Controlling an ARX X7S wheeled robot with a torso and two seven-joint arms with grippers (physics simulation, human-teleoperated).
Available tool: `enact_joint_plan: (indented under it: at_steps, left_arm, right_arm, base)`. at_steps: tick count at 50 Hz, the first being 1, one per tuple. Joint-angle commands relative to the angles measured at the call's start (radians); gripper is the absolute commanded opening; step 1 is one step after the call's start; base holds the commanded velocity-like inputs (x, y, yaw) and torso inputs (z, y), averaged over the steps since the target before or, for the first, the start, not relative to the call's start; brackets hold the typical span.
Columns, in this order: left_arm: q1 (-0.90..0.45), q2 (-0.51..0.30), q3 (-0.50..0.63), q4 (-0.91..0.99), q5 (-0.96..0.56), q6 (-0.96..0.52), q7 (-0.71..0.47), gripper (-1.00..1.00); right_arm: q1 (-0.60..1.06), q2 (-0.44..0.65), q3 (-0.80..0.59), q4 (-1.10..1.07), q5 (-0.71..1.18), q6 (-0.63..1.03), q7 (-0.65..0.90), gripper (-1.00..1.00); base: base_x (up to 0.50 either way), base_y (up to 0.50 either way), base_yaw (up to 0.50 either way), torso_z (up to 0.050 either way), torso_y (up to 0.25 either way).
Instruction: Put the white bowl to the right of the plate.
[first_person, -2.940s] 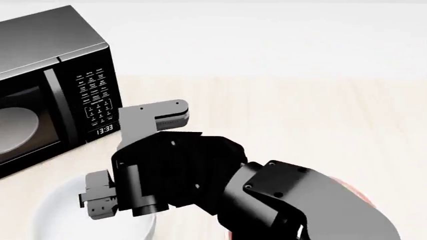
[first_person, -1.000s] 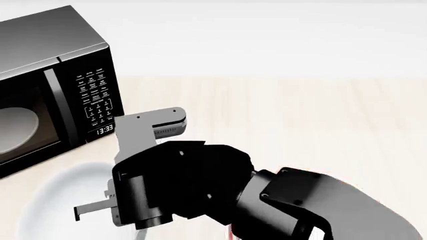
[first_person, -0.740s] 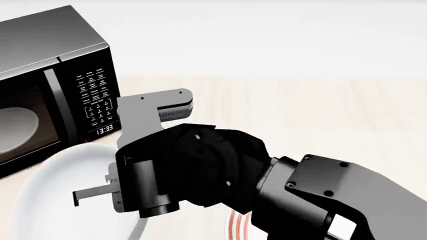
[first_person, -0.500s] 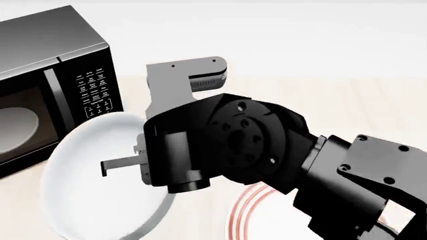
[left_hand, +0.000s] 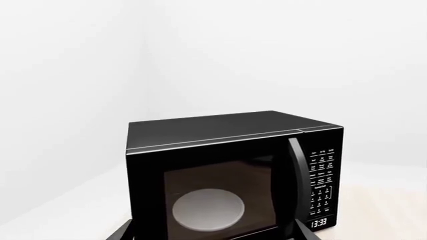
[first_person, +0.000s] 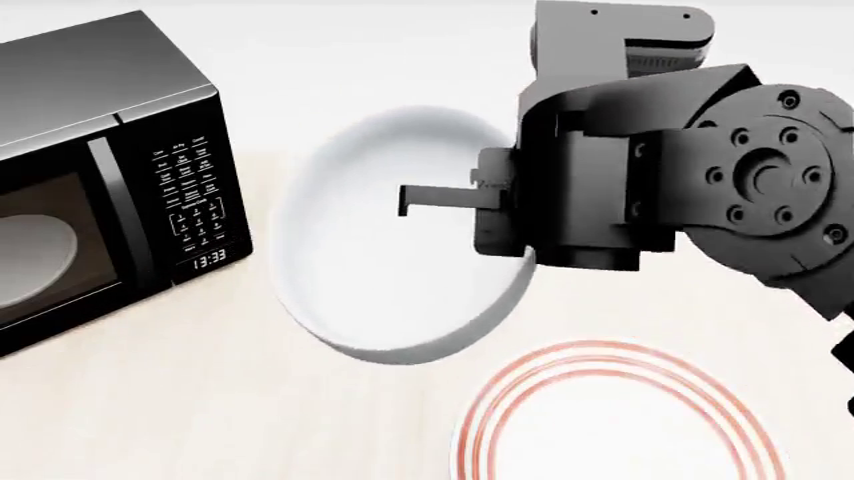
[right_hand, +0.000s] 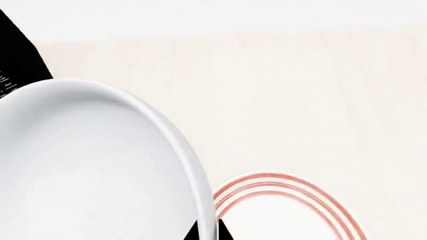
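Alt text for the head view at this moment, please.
The right gripper holds the white bowl by its rim, tilted and lifted above the pale wooden table. The plate lies flat below it, near the bottom edge. A black microwave stands at the left.

The head view looks steeply down over the desk (first_person: 160, 400), with the microwave (first_person: 107, 170) at its far left. The left wrist view faces that microwave (left_hand: 233, 175) head-on, level and near. The right wrist view sits close above the white bowl (right_hand: 87, 170) and the plate (right_hand: 287, 210), both shared with the head view.
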Motion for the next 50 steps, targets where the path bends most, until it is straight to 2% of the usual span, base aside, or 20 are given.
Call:
enact_joint_plan:
  at_steps: [1, 20, 29, 43, 50]
  left_arm:
    - [-0.007, -0.003, 0.019, -0.011, 0.009, 0.001, -0.005, 1.0]
    - [-0.011, -0.013, 0.062, -0.028, -0.025, 0.006, 0.04, 1.0]
    - [-0.019, -0.014, 0.077, -0.041, -0.007, 0.008, 0.028, 1.0]
    - [-0.022, -0.017, 0.092, -0.051, 0.002, 0.01, 0.02, 1.0]
    - [-0.024, -0.019, 0.1, -0.053, 0.006, 0.009, 0.017, 1.0]
  right_arm:
    - [0.029, 0.094, 0.017, 0.15, -0.005, 0.034, -0.061, -1.0]
    - [0.007, 0.231, -0.007, 0.439, -0.019, 0.106, -0.207, -1.0]
    - [-0.018, 0.353, 0.013, 0.446, 0.02, 0.105, -0.206, -1.0]
    - [-0.091, 0.552, 0.047, 0.311, 0.065, 0.02, -0.16, -1.0]
    - [-0.125, 0.609, 0.046, 0.334, 0.071, 0.009, -0.186, -1.0]
  base:
    - [0.0, 0.0, 0.0, 0.0, 0.0]
    - [0.0, 0.0, 0.0, 0.0, 0.001]
    - [0.0, 0.0, 0.0, 0.0, 0.0]
    - [0.0, 0.0, 0.0, 0.0, 0.001]
    - [0.0, 0.0, 0.0, 0.0, 0.0]
